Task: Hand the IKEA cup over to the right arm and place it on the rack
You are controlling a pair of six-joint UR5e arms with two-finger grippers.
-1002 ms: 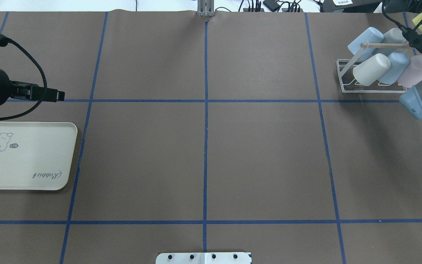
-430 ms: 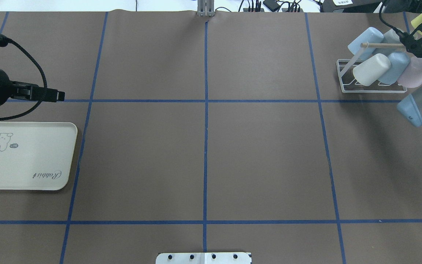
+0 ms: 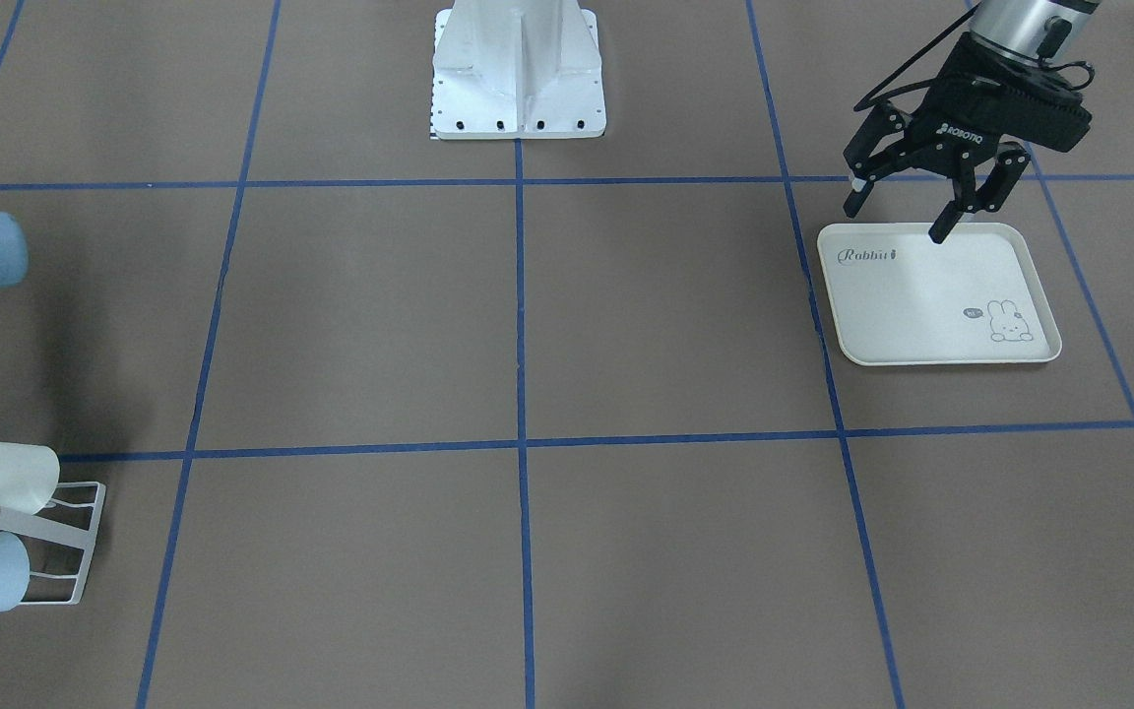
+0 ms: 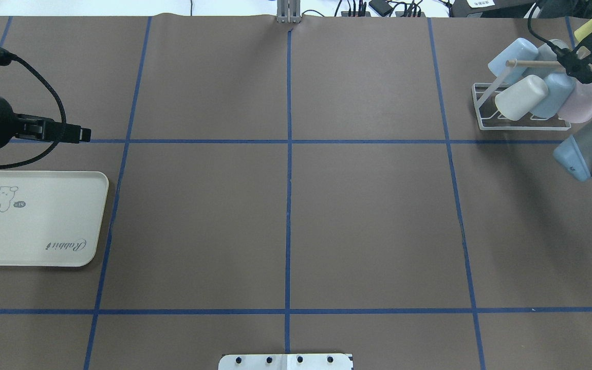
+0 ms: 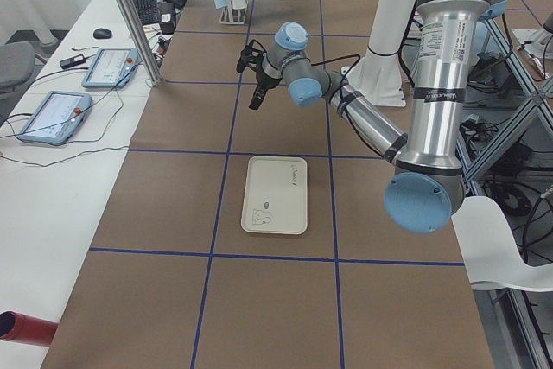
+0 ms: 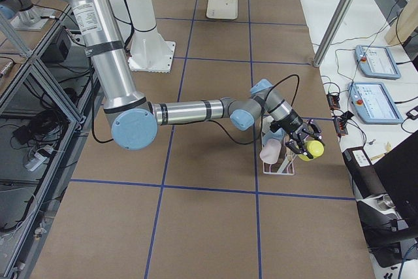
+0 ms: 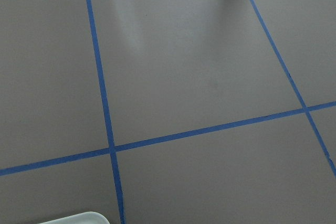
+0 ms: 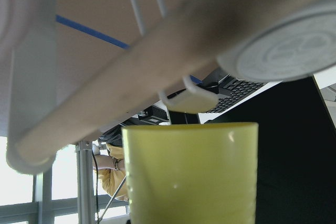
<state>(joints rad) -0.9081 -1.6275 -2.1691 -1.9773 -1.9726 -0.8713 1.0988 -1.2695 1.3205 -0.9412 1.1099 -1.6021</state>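
The main risk now is the cup (image 8: 191, 171) missing its peg: in the right wrist view it is sitting just under a free white prong (image 8: 191, 99) and the wooden bar (image 8: 131, 72). If it is going in off-line, it could be catching the bar or nudging the cups already hanging there (image 4: 521, 96). Letting go before the prong is inside could be dropping it near the tabletop (image 4: 285, 226) edge. Which end of the cup is facing the prong, I cannot tell. The right hand (image 6: 305, 147) is gripping this yellow cup at the far end of the rack (image 4: 517, 127), with its arm stretching low across the tabletop. The left hand (image 3: 897, 223) is hanging empty with fingers spread wide, pointing down over the back edge of the tray (image 3: 921, 325), well apart from the rack.
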